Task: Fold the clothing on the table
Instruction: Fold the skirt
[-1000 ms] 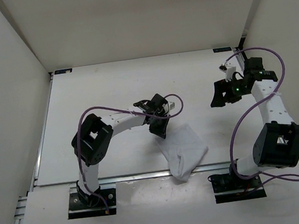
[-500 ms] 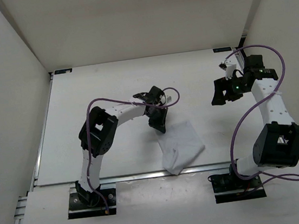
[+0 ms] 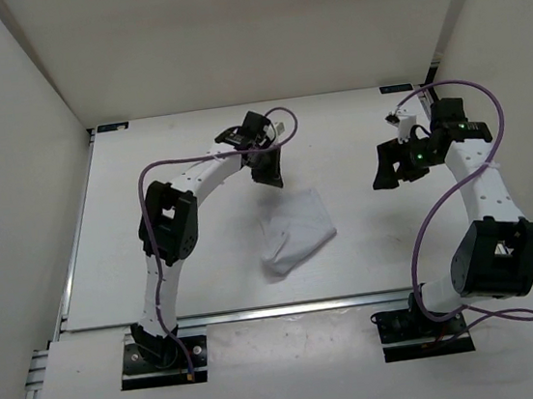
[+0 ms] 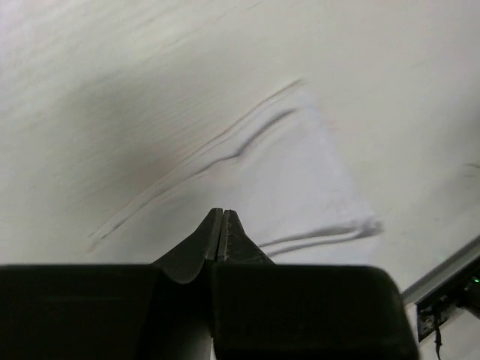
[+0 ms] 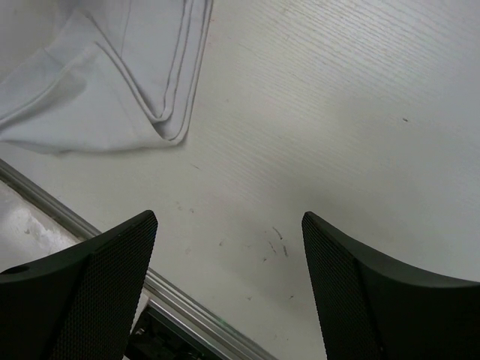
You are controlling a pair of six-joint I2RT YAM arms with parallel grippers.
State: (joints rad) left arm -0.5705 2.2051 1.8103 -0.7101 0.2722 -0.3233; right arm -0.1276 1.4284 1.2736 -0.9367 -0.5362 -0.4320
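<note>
The clothing (image 3: 297, 235) is a crumpled white piece lying on the table (image 3: 147, 175), a little right of the middle. My left gripper (image 3: 270, 173) hovers just beyond its far left corner, apart from it. In the left wrist view the jaws of the left gripper (image 4: 223, 212) are pressed together with nothing between them, and the clothing (image 4: 285, 180) lies flat below. My right gripper (image 3: 388, 171) hangs over bare table at the right. In the right wrist view that gripper (image 5: 229, 221) is open and empty, with a folded edge of the clothing (image 5: 97, 97) at the upper left.
An aluminium rail (image 3: 261, 310) runs along the table's near edge, also in the right wrist view (image 5: 180, 300). White walls close in the left, far and right sides. Black brackets (image 3: 112, 128) mark the far corners. Purple cables loop off both arms.
The left arm swung toward the far side. The clothing, which hung over the near rail, slid up onto the table and now lies apart from the gripper. The right arm barely moved.
</note>
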